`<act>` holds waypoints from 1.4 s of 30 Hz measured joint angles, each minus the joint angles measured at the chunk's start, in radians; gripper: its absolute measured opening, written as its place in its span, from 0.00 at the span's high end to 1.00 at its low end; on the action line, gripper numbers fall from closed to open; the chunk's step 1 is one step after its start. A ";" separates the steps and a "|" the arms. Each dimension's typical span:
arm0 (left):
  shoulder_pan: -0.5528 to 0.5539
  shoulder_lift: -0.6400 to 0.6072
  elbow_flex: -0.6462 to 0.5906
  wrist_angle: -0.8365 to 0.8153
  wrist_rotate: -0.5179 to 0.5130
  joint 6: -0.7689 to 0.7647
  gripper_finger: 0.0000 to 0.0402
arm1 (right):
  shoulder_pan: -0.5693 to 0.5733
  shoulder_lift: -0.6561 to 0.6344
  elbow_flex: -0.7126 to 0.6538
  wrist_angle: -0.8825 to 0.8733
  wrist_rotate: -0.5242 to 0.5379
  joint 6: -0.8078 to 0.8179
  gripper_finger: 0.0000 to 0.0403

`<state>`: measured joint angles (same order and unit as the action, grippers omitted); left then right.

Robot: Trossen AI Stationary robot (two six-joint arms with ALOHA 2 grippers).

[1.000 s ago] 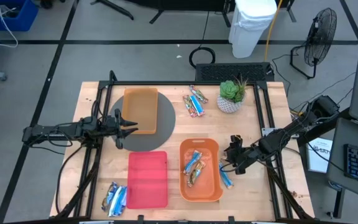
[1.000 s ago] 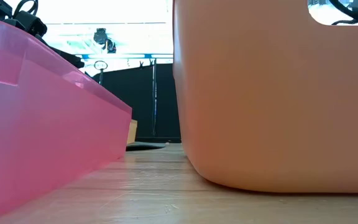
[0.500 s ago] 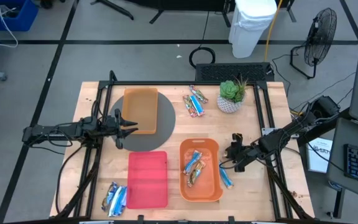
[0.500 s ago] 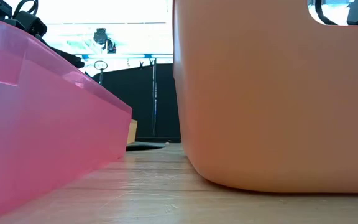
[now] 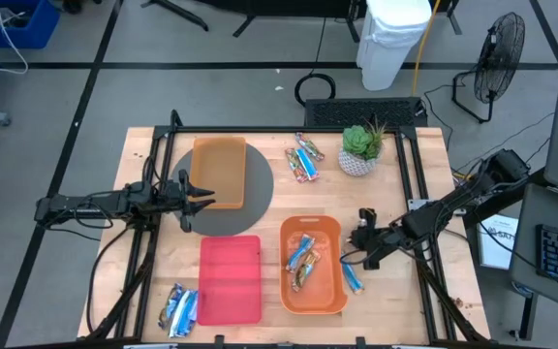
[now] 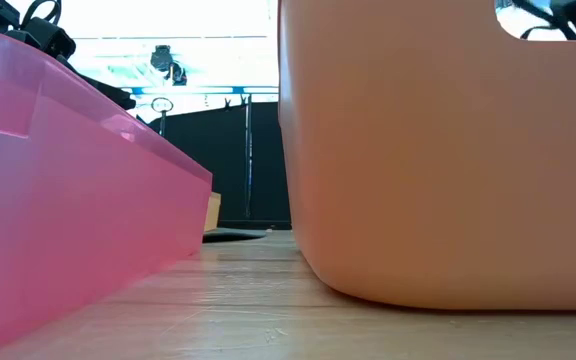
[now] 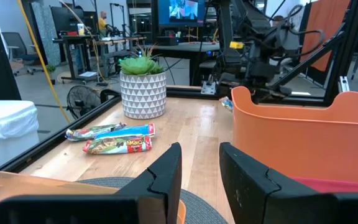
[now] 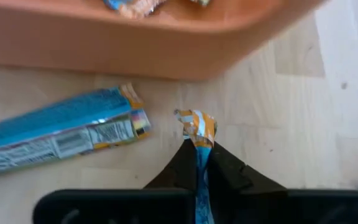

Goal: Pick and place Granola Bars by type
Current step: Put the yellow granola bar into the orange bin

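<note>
My right pincer (image 8: 197, 163) is clamped edge-on upon a blue granola bar (image 8: 197, 134), its long axis in line with my fingers and its orange crimped end pointing toward the orange tray (image 8: 166, 43). A second blue bar (image 8: 61, 135) lies flat on the tabletop (image 8: 328, 112) beside that tray. My left pincer (image 5: 184, 202) waits, fingers apart, over the grey mat (image 5: 260, 199).

Even, bright overhead light fills the high view, with soft, short shadows under the arms. In the low view, a blown-out white window glares behind the pink tray (image 6: 58, 190), which looms large and soft. The orange tray (image 8: 135, 37) blurs in the right wrist view.
</note>
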<state>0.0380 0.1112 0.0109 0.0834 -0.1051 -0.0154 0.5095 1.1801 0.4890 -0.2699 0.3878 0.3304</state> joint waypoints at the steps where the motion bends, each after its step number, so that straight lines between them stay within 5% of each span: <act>1: 0.000 0.000 0.000 0.000 0.000 0.000 0.72 | 0.000 0.000 0.024 -0.034 0.000 -0.002 0.98; 10: 0.000 0.000 0.000 0.000 0.000 0.000 0.72 | 0.000 0.000 0.240 -0.312 0.036 -0.024 0.99; 29: 0.000 0.000 0.000 0.000 0.000 0.000 0.72 | 0.000 0.000 0.372 -0.293 0.031 -0.115 0.99; 34: 0.000 0.000 0.000 0.000 0.000 0.000 0.72 | -0.011 0.000 0.372 -0.174 0.009 -0.084 0.99; 42: 0.000 0.000 0.000 0.000 0.000 0.000 0.72 | -0.052 0.000 0.372 0.133 -0.186 -0.239 0.99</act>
<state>0.0380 0.1112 0.0109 0.0834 -0.1051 -0.0154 0.4570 1.1801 0.8612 -0.1369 0.2021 0.0914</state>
